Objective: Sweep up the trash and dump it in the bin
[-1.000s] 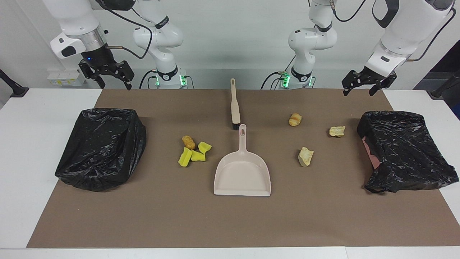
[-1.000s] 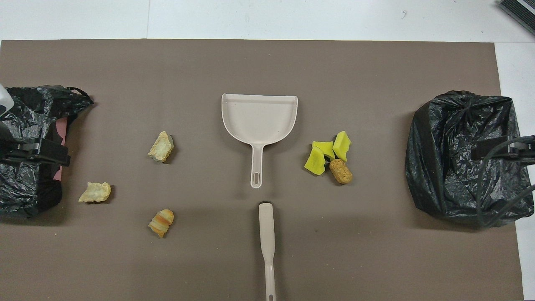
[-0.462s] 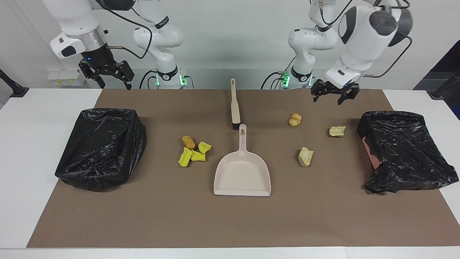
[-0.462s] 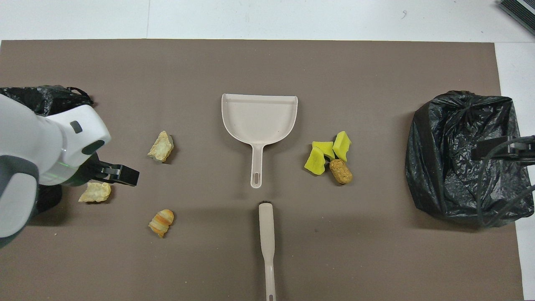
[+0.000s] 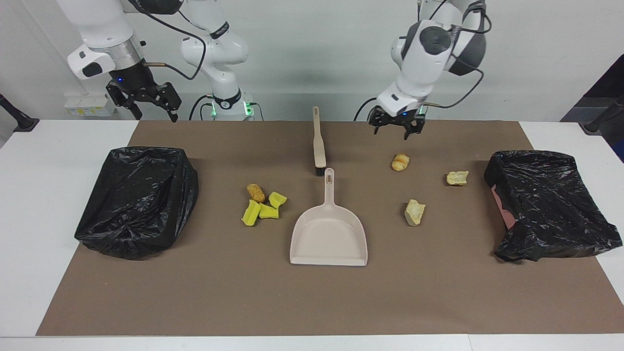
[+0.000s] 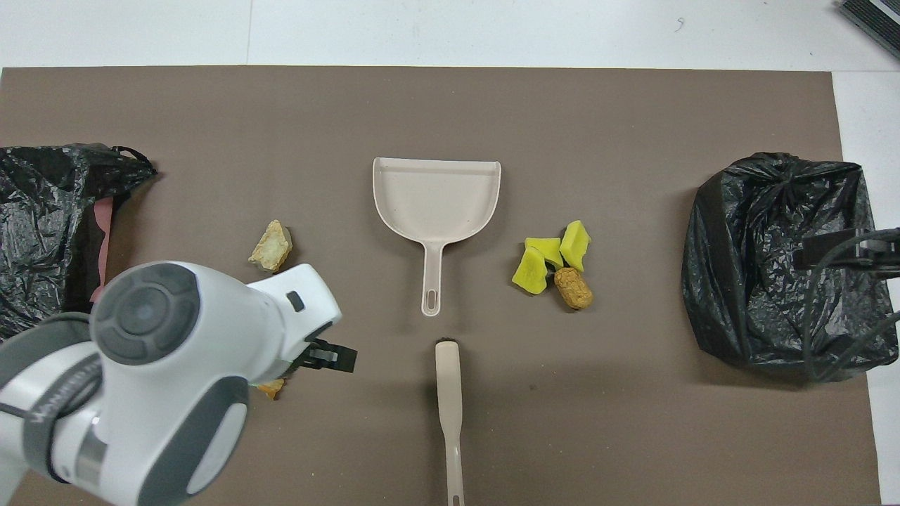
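Observation:
The trash lies in two groups on the brown mat. Three yellow sponge pieces [image 5: 263, 208] [image 6: 552, 256] and an orange-brown nugget [image 5: 255, 192] [image 6: 574, 288] lie beside the beige dustpan [image 5: 329, 236] [image 6: 436, 200]. Three beige chunks [image 5: 400, 162] [image 5: 457, 178] [image 5: 415, 212] lie toward the left arm's end. The brush [image 5: 318, 141] [image 6: 448, 400] lies nearer the robots than the dustpan. My left gripper [image 5: 396, 127] [image 6: 330, 357] hangs open and empty over the mat, between the brush and the nearest chunk. My right gripper [image 5: 146, 105] waits open above its bin.
Two bins lined with black bags stand at the mat's ends, one [image 5: 139, 200] [image 6: 773, 260] at the right arm's end and one [image 5: 551, 204] [image 6: 42, 225] at the left arm's. In the overhead view the left arm covers one chunk and most of another [image 6: 271, 386].
The left arm has swung from above its bin toward the middle of the table, its open gripper now close to the brush. The right arm has not moved.

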Action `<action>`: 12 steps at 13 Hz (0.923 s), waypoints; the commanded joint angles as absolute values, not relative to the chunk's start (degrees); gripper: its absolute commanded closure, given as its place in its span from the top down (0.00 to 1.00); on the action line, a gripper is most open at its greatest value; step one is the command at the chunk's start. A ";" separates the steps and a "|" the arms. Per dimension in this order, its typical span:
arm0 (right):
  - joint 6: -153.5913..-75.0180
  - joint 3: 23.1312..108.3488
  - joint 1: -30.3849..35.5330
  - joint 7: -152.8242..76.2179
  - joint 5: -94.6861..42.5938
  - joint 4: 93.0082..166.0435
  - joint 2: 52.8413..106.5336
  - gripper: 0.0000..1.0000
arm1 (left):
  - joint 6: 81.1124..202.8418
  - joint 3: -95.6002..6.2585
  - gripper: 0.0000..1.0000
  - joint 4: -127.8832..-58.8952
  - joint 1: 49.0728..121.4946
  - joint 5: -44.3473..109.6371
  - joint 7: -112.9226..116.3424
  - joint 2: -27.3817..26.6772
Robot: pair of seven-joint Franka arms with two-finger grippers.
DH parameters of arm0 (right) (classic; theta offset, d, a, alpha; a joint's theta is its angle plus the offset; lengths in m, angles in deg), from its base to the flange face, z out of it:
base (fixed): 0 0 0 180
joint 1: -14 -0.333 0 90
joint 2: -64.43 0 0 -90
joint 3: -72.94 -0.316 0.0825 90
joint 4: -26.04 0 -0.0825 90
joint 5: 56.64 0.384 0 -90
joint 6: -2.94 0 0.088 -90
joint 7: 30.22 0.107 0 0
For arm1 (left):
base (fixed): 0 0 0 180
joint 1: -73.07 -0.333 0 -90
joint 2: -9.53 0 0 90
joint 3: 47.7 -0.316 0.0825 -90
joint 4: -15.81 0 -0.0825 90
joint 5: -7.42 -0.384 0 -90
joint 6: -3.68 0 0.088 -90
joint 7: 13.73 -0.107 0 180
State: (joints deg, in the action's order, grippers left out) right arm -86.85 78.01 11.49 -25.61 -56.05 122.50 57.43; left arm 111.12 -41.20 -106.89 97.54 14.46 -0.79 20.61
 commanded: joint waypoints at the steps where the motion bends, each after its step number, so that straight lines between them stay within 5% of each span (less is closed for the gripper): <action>1: -86.71 77.77 12.33 -27.32 -55.84 124.04 56.08 1.00 | 118.36 -42.34 1.00 -113.20 105.30 15.77 5.05 22.19; 6: -86.62 77.86 12.33 -27.40 -55.84 124.04 56.08 1.00 | 132.60 -42.34 1.00 -119.01 117.79 15.77 17.10 17.02; 12: -86.62 78.21 12.33 -27.49 -55.84 124.74 55.91 1.00 | 136.13 -42.34 1.00 -119.37 125.62 15.94 22.90 12.87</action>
State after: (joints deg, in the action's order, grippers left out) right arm -86.85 78.23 11.66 -25.61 -56.05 123.10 57.42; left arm 135.14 -41.12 -118.47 123.47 15.12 21.34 12.18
